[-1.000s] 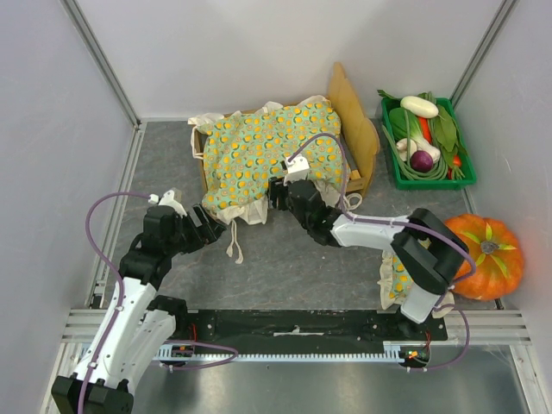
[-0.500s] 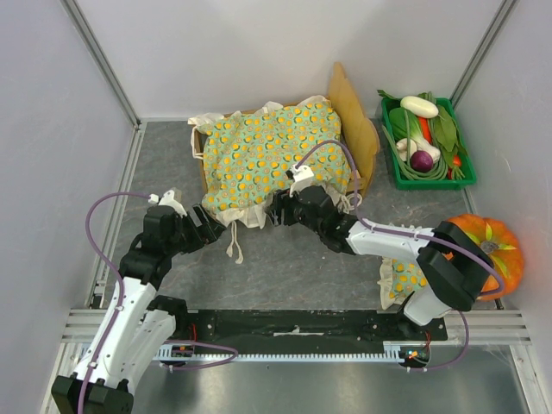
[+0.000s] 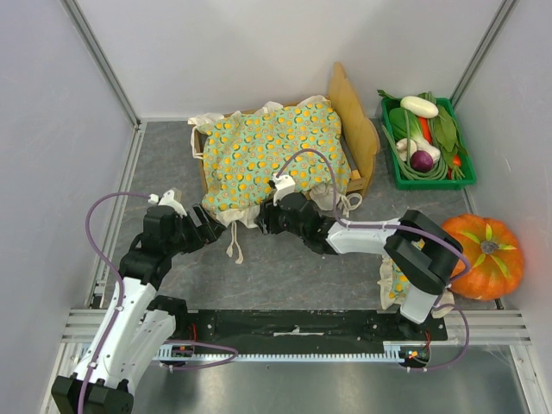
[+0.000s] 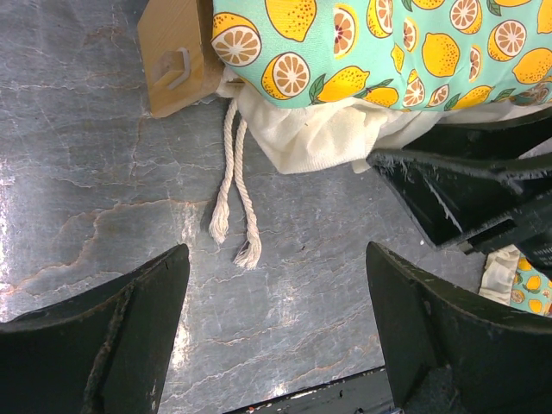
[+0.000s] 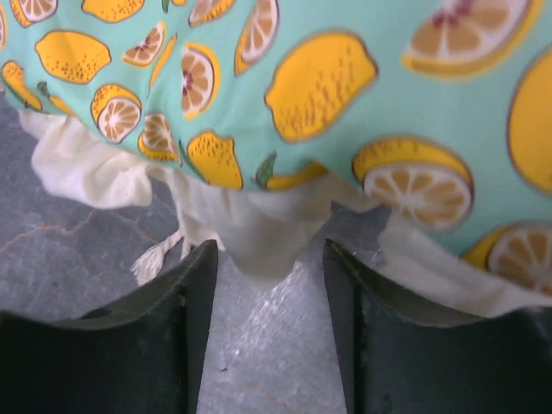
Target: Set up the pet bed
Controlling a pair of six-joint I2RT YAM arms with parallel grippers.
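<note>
Black right tool (image 5: 269, 259) stands partly open, the cream frill (image 5: 259, 233) of the blanket (image 3: 267, 151) hanging between its jaws, not pinched. Left tool (image 4: 276, 259) is wide open and empty over the desk (image 4: 103, 172). The pet bed (image 3: 358, 138) lies just beyond both, under the blanket, long axis left to right, headboard (image 3: 348, 99) at right; the right arm is nearer. No writing can be read.

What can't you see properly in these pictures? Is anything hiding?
Top view: the inside of the pet bed is hidden under the lemon blanket.
Top view: a small lemon-print piece is mostly behind the right arm, too covered to identify.
Right wrist view: too close and blurry to tell whether the open right gripper touches the blanket's ruffle.
Left wrist view: the picture's edges cut off most of the pet bed.
</note>
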